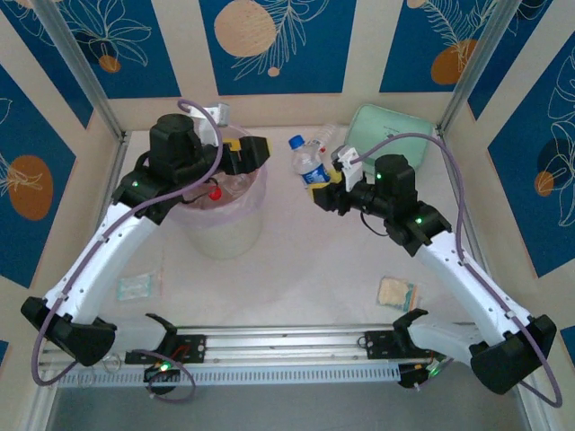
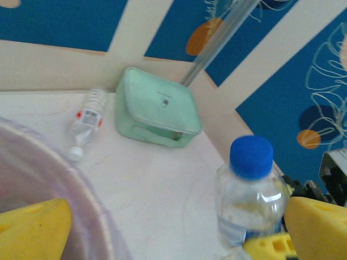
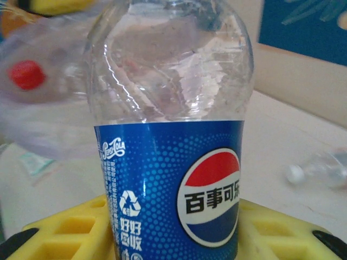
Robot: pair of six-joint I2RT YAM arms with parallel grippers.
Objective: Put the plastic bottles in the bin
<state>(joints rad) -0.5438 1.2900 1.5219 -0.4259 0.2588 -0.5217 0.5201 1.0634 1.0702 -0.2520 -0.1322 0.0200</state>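
Observation:
The pale pink bin (image 1: 225, 220) stands at the back left, with a red-capped bottle (image 1: 214, 192) inside it. My left gripper (image 1: 244, 156) hangs open over the bin's far rim (image 2: 81, 184), its yellow fingers (image 2: 32, 227) wide apart with nothing between them. To the bin's right, my right gripper (image 1: 325, 187) is shut on an upright clear plastic bottle (image 1: 307, 165) with a blue cap (image 2: 251, 156) and a blue Pepsi label (image 3: 173, 189). The yellow pads (image 3: 59, 233) press it from both sides. Another clear bottle (image 2: 87, 120) lies flat by the back wall.
A mint-green zip case (image 1: 386, 126) sits in the back right corner, beside the lying bottle (image 1: 328, 139). Two small flat packets lie near the front, one left (image 1: 139, 287) and one right (image 1: 397, 292). Walls close off the back and both sides.

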